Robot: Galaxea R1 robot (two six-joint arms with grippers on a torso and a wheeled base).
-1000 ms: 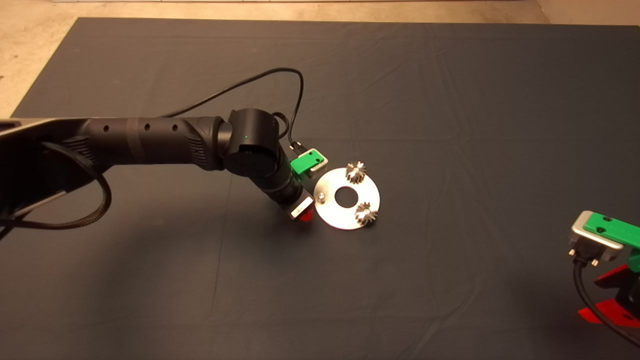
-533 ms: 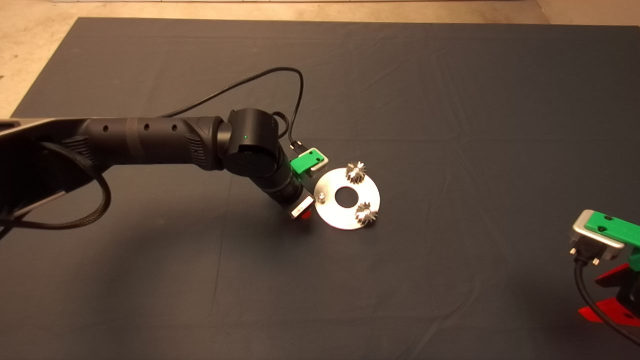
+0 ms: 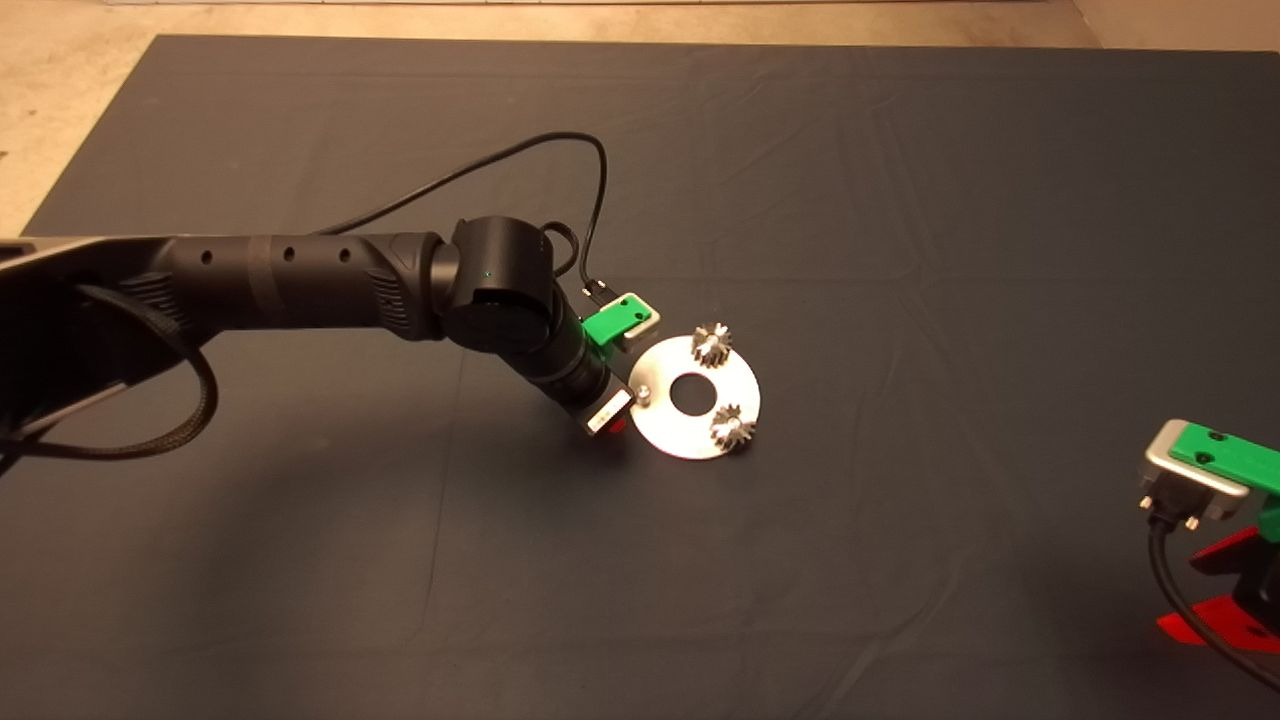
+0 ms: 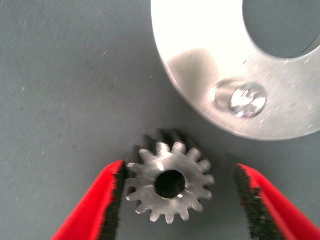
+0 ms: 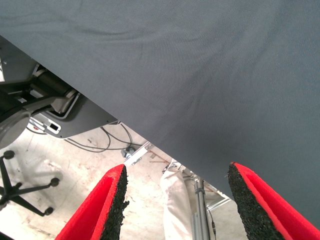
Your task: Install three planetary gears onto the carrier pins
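The silver carrier disc [image 3: 668,430] lies mid-mat. Two planetary gears [image 3: 712,345] [image 3: 731,428] sit on its far and near-right carrier pins. One pin [image 3: 643,394] on the disc's left side stands bare, and it shows too in the left wrist view [image 4: 240,98]. A third gear [image 4: 170,182] lies flat on the mat just off the disc's rim [image 4: 190,30]. My left gripper [image 4: 180,170] is open around that gear, with one pad [image 4: 116,195] close against its teeth and the other apart. In the head view the left gripper [image 3: 610,420] hides this gear. My right gripper [image 3: 1215,590] is parked at the lower right, open.
The left arm's black cable [image 3: 560,150] loops above the mat behind the wrist. The right wrist view shows the mat's edge [image 5: 150,140] and the floor beyond it, with a chair base [image 5: 20,190] and cables.
The left wrist has shifted slightly beside the disc. The disc, the two mounted gears and the right arm have not moved.
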